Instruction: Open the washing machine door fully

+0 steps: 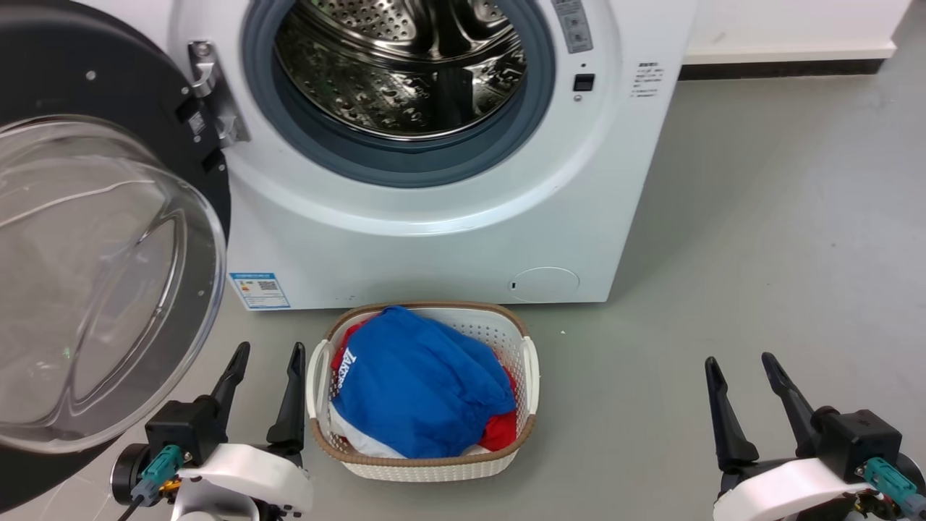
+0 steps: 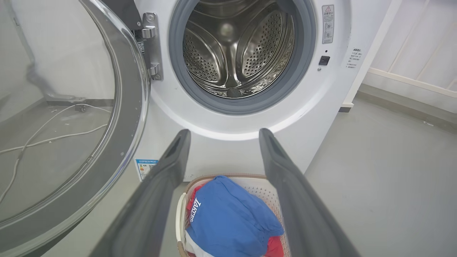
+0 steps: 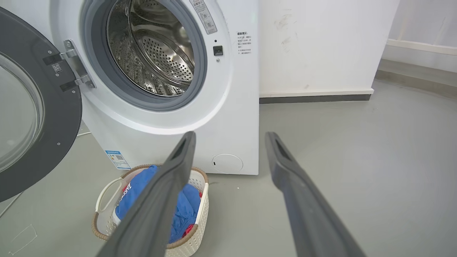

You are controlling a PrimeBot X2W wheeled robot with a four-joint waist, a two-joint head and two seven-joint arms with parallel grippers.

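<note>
Plainly swung out left of the machine front: one washing machine door [image 1: 108,289], a round glossy black ring around a bulging clear glass bowl. Hangs on one metal hinge [image 1: 217,94]. Beside it, one steel drum [image 1: 398,65] inside one grey rubber ring [image 1: 405,163]. On the floor below, one white basket [image 1: 423,463] of blue and red clothes. Nearer, left end effector [image 1: 269,349] and right end effector [image 1: 738,359], fingers parted, holding nothing, neither touching the door.

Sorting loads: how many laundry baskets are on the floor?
1: the white basket, holding blue and red clothes, stands on the floor before the washing machine. Others could sit outside the views.
</note>
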